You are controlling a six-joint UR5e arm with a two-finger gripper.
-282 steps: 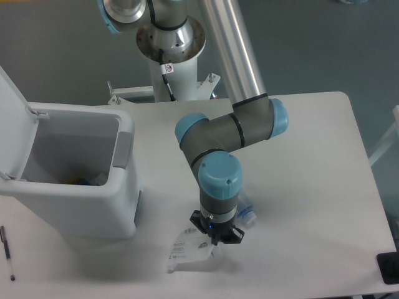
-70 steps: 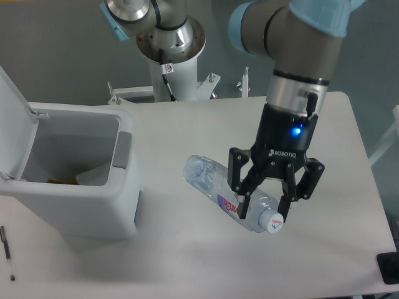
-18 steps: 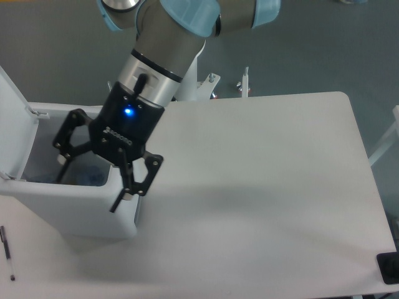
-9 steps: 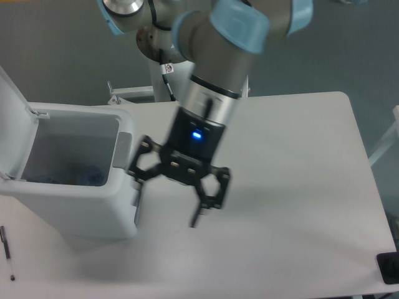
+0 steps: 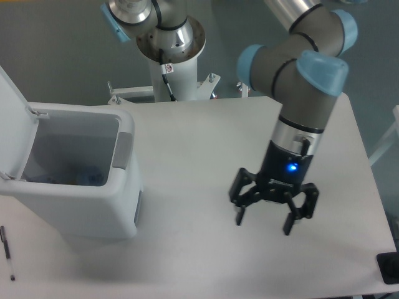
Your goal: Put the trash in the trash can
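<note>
White tabletop (image 5: pixel 187 137) carries the trash can (image 5: pixel 93 205) at its left side, lid up; something pale blue lies blurred on the bin's floor, probably the trash (image 5: pixel 84 174), though I cannot make out bottle or packet. Well right of the bin hangs the gripper (image 5: pixel 262 222), fingers spread, holding nothing. No trash shows beside the bin, so a steady retreat clear of it looks best.

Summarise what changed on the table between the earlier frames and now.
The clear ribbed plastic bottle and flat white packet are gone from the white table. The open two-finger gripper has swung back right, empty. The white lidded bin and thin black pen stayed put.
</note>
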